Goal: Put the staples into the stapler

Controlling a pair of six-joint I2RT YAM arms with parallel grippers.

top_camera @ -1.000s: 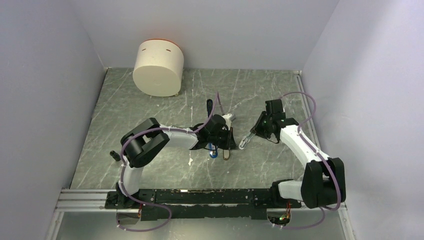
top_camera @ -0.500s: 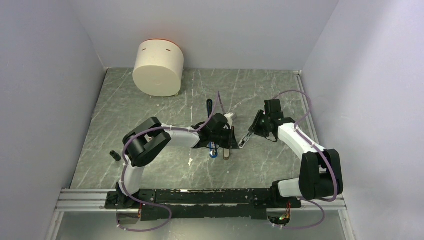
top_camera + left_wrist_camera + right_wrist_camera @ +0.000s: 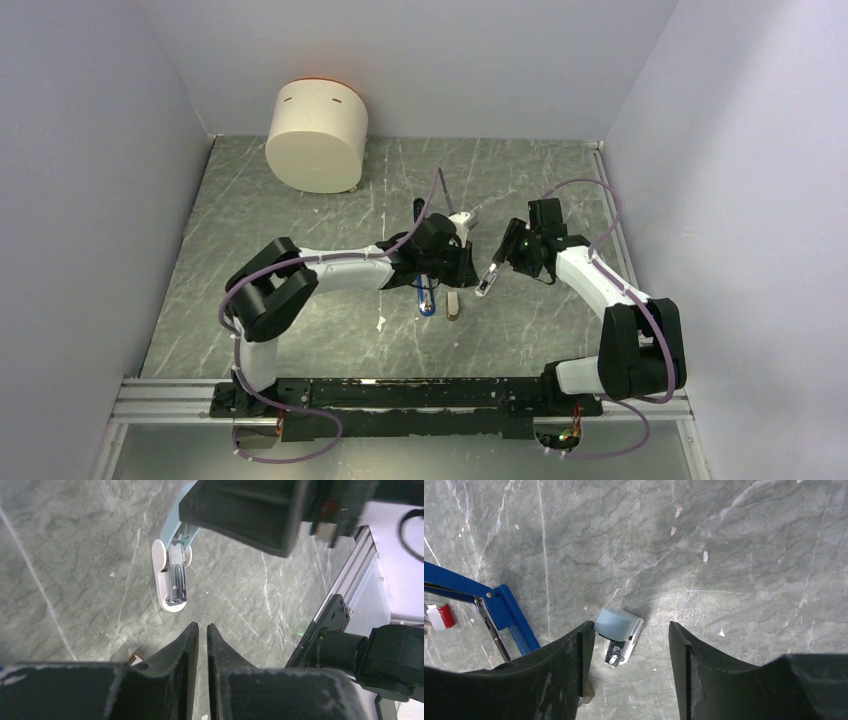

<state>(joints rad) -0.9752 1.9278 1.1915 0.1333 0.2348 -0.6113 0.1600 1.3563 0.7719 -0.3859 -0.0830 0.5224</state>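
Observation:
The blue stapler (image 3: 504, 611) lies open on the table at the left of the right wrist view; its blue end (image 3: 427, 303) shows below my left gripper in the top view. The tiny red staple box (image 3: 440, 616) lies beside it at the left edge. I see no loose staple block. My left gripper (image 3: 202, 626) is shut and empty, held above the table by the stapler (image 3: 447, 268). My right gripper (image 3: 630, 627) is open and empty, its fingers on either side of a pale-blue oblong piece (image 3: 618, 624), just right of the left gripper (image 3: 487, 283).
The pale-blue piece also shows in the left wrist view (image 3: 170, 582). A tan oblong piece (image 3: 452, 305) lies next to the stapler's end. A black strip (image 3: 418, 212) lies behind the left gripper. A large white cylinder (image 3: 317, 135) stands at the back left. Walls close in both sides.
My left gripper has lifted a little, uncovering more of the stapler's end and the tan piece. The right wrist has shifted slightly left.

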